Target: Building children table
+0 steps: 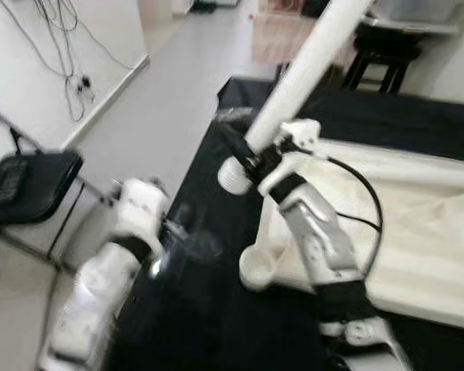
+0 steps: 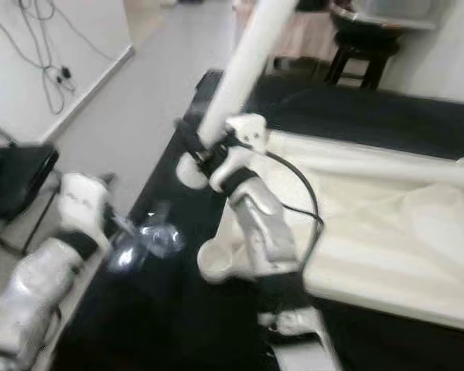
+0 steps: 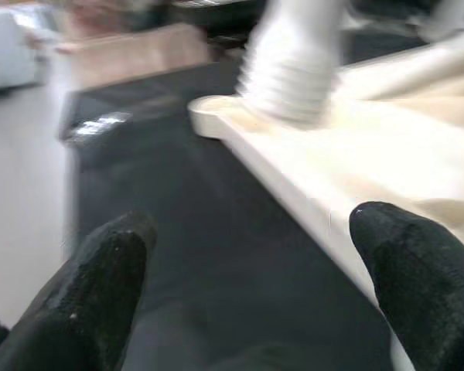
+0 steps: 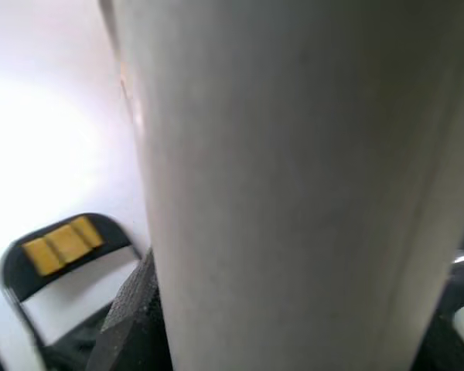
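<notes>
A long white table leg (image 1: pixel 309 54) slants up and away over the black work surface (image 1: pixel 216 309). My right gripper (image 1: pixel 248 157) is shut on it just above its ribbed screw end (image 1: pixel 233 176). In the right wrist view the leg (image 4: pixel 294 185) stands between the black fingers (image 4: pixel 131 317). The cream tabletop (image 1: pixel 417 232) lies flat on the black surface, with a round corner socket (image 1: pixel 257 267) at its near left corner. My left gripper (image 3: pixel 255 247) is open and holds nothing. It hovers low over the black surface, left of the tabletop edge (image 3: pixel 294 170), and looks blurred in the eye views.
A black folding chair (image 1: pixel 31 185) stands on the floor at the left. Cables (image 1: pixel 69 77) hang on the white wall behind it. A dark stool (image 1: pixel 383 58) stands beyond the far edge of the work surface. Grey floor (image 1: pixel 155 108) runs along the surface's left edge.
</notes>
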{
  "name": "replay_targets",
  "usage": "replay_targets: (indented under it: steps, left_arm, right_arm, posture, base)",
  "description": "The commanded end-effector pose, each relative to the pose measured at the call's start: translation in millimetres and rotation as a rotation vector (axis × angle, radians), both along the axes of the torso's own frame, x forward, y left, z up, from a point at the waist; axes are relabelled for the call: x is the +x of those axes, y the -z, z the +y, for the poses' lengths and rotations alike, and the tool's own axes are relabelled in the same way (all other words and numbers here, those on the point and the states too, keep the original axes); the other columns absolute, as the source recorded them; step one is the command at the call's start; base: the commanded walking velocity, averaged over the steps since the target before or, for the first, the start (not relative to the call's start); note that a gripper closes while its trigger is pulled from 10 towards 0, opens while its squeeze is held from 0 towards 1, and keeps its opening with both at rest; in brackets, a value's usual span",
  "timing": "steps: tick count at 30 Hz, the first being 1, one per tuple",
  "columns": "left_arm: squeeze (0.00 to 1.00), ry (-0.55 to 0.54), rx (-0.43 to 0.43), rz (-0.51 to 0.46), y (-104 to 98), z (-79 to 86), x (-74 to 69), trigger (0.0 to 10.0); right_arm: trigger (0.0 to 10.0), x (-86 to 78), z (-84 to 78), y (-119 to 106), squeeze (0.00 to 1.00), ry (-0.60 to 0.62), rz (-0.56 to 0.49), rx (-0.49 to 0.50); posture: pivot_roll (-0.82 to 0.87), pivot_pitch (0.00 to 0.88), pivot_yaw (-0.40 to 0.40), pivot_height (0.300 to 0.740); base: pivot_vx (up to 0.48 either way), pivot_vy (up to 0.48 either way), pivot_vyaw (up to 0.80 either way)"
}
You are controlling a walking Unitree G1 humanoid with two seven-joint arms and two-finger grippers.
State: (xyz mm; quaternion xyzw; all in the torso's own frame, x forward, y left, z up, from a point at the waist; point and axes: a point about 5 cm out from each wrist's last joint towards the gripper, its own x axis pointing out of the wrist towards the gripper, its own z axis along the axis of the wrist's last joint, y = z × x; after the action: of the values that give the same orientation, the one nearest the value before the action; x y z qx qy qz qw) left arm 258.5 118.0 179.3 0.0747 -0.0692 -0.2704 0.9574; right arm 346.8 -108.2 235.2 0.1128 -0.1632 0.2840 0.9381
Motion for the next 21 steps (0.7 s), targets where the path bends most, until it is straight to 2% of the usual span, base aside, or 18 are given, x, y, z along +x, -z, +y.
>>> replay_targets:
  steps: [1,5,6,8,9,10,11,12,15,20,21]
  left_arm:
    - [0.0,0.009,0.038,0.032,7.6,5.9,-4.0,10.0]
    - [0.0,0.021,0.051,0.124,27.0,14.6,-12.7,10.0]
    - [0.0,0.021,0.051,0.124,27.0,14.6,-12.7,10.0]
    - [0.0,0.016,0.046,0.146,31.7,18.2,-15.5,10.0]
    - [0.0,0.016,0.046,0.146,31.7,18.2,-15.5,10.0]
    - [0.0,0.015,0.04,0.155,33.8,19.6,-17.2,10.0]
    - [0.0,0.014,0.038,0.171,38.3,23.7,-23.3,10.0]
    - [0.0,0.014,0.038,0.171,38.3,23.7,-23.3,10.0]
    - [0.0,0.016,0.037,0.19,41.5,29.5,-34.2,10.0]
    - [0.0,0.03,0.053,0.214,45.2,35.8,-45.9,10.0]
    - [0.0,0.038,0.08,0.22,47.2,37.2,-49.3,10.0]
  right_arm:
    - [10.0,-5.7,14.1,-3.5,0.0,-0.117,-0.03,-0.002]
    - [10.0,-28.6,4.9,2.4,0.0,-0.393,-0.101,-0.114]
    - [10.0,-28.6,4.9,2.4,0.0,-0.393,-0.101,-0.114]
    - [10.0,-40.6,-2.2,9.1,0.0,-0.515,-0.112,-0.182]
    - [10.0,-40.6,-2.2,9.1,0.0,-0.515,-0.112,-0.182]
    - [10.0,-45.7,-7.0,13.9,0.0,-0.566,-0.104,-0.224]
    - [10.0,-53.2,-24.1,24.7,0.0,-0.628,-0.067,-0.287]
    - [10.0,-53.2,-24.1,24.7,0.0,-0.628,-0.067,-0.287]
    - [10.0,-61.9,-42.5,32.6,0.0,-0.668,-0.03,-0.324]
    - [10.0,-63.2,-47.1,38.8,0.0,-0.641,-0.016,-0.278]
    - [10.0,-60.7,-42.2,44.3,0.0,-0.604,-0.021,-0.268]
  posture:
    - [0.15,0.108,-0.031,0.74]
    - [0.15,0.123,-0.033,0.74]
    - [0.15,0.123,-0.033,0.74]
    - [0.14,0.132,-0.034,0.74]
    - [0.14,0.132,-0.034,0.74]
    - [0.14,0.132,-0.034,0.74]
    - [0.14,0.151,-0.037,0.74]
    - [0.14,0.151,-0.037,0.74]
    - [0.14,0.168,-0.035,0.74]
    - [0.14,0.18,-0.034,0.74]
    - [0.14,0.183,-0.035,0.74]
  base:
    - [0.0,0.0,0.0]
    - [0.0,0.0,0.0]
    - [0.0,0.0,0.0]
    - [0.0,0.0,0.0]
    - [0.0,0.0,0.0]
    - [0.0,0.0,0.0]
    - [0.0,0.0,0.0]
    - [0.0,0.0,0.0]
    - [0.0,0.0,0.0]
    - [0.0,0.0,0.0]
    - [0.0,0.0,0.0]
